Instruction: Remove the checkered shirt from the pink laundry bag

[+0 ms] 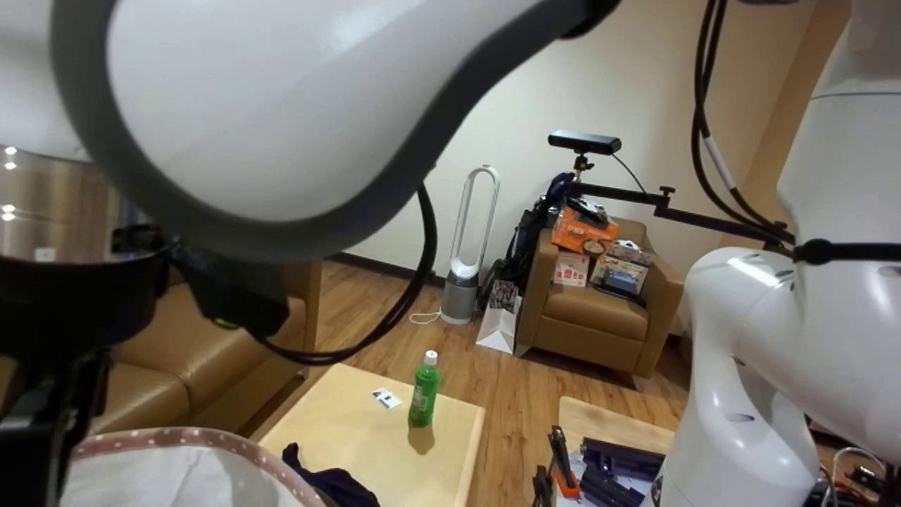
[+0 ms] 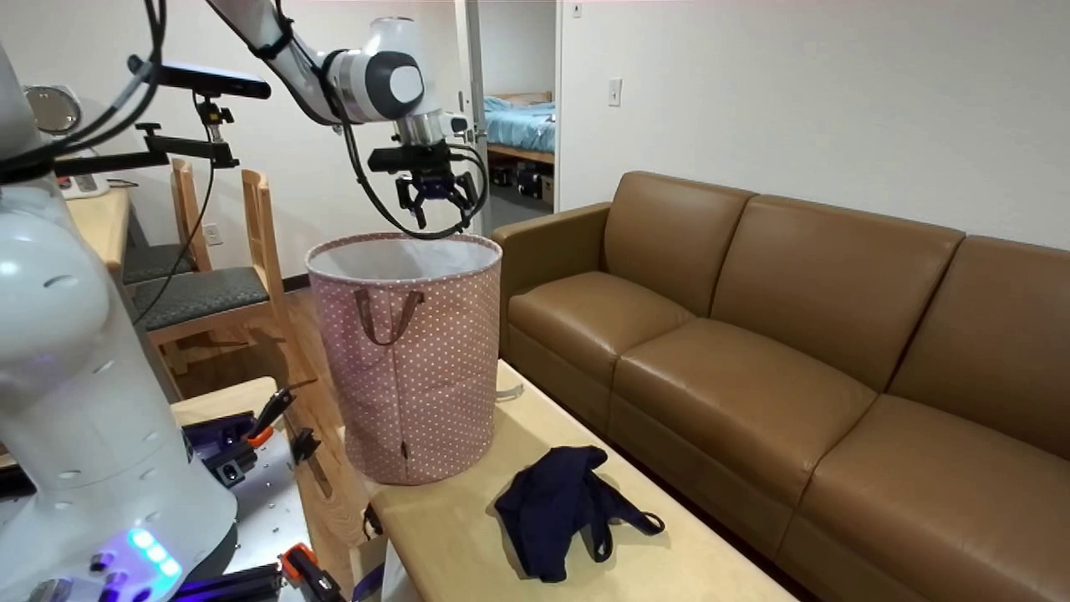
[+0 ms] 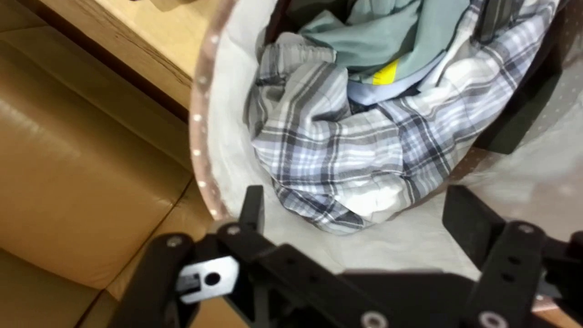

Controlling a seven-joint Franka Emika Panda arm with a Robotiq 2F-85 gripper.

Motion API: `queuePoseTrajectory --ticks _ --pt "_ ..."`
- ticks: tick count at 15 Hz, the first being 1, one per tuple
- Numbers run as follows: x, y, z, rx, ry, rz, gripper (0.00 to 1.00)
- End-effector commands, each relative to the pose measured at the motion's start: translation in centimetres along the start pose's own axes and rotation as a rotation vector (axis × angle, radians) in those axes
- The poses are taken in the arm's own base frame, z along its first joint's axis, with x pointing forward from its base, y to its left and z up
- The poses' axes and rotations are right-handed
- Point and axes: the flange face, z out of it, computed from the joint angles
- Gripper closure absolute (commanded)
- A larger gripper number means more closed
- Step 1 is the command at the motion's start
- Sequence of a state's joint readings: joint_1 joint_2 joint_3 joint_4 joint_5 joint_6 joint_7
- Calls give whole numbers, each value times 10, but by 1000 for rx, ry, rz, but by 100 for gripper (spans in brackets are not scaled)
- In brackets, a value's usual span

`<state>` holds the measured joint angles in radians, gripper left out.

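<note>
The pink laundry bag (image 2: 443, 359), white-dotted and lined in white, stands upright on the light wooden table (image 2: 669, 556). Only its rim (image 1: 176, 436) and some lining show low in an exterior view. Inside it, in the wrist view, the checkered shirt (image 3: 346, 150) lies crumpled in blue, white and grey. A grey-green cloth (image 3: 387, 36) with a yellow patch rests against the shirt's upper part. My gripper (image 2: 441, 221) hangs above the bag's opening, pointing down. Its fingers (image 3: 252, 207) are spread wide with nothing between them, and the shirt is lower, beyond the fingertips.
On the table, a dark navy cloth (image 2: 564, 510) lies in front of the bag. A green bottle (image 1: 424, 394) and a small card (image 1: 386, 398) are farther along it. The brown sofa (image 2: 710, 359) runs beside the table.
</note>
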<state>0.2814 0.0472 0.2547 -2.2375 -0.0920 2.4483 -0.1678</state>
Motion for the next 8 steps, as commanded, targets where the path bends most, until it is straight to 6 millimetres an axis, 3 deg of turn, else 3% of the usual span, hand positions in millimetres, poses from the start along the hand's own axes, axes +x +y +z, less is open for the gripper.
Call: queuePoseTrajectory --ticks 1,8 --pt "32 -27 30 31 30 -71 0" --pt "70 -67 95 17 -92 -224 0"
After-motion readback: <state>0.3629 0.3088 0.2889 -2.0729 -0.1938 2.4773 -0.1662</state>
